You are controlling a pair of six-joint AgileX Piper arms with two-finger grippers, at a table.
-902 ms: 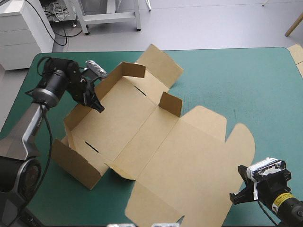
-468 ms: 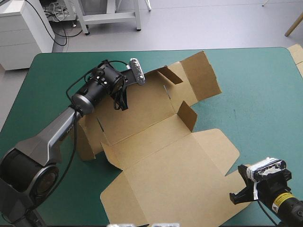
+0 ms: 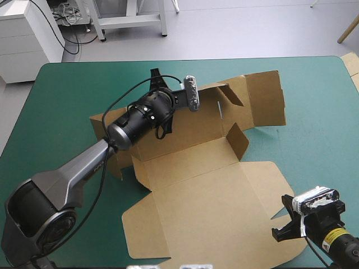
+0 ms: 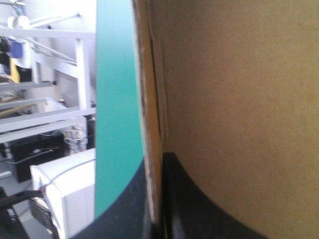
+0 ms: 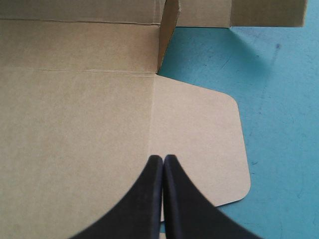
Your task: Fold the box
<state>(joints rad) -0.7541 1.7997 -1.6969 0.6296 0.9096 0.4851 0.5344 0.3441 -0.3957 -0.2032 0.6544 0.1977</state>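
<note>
The brown box (image 3: 213, 196) lies open as a cut sheet on the teal-green table (image 3: 314, 101), its far walls and flaps raised. My left gripper (image 3: 164, 126) reaches over the far-left part and is shut on a raised wall. In the left wrist view the board's edge (image 4: 149, 124) runs between the black fingers of the left gripper (image 4: 160, 154). My right gripper (image 3: 283, 225) sits at the near right, over the corner of the flat near flap. In the right wrist view the right gripper (image 5: 163, 158) is shut above the rounded flap of the box (image 5: 75, 109), holding nothing.
Bare teal-green cover (image 5: 279, 99) lies to the right of the box and along the table's left side (image 3: 50, 112). A strip of pale brown board (image 3: 351, 63) shows past the table's far right corner.
My left gripper has swung to the right along the far side with the wall in it. The whole box has turned and slid right, its near flap coming under my right gripper, which stayed put.
</note>
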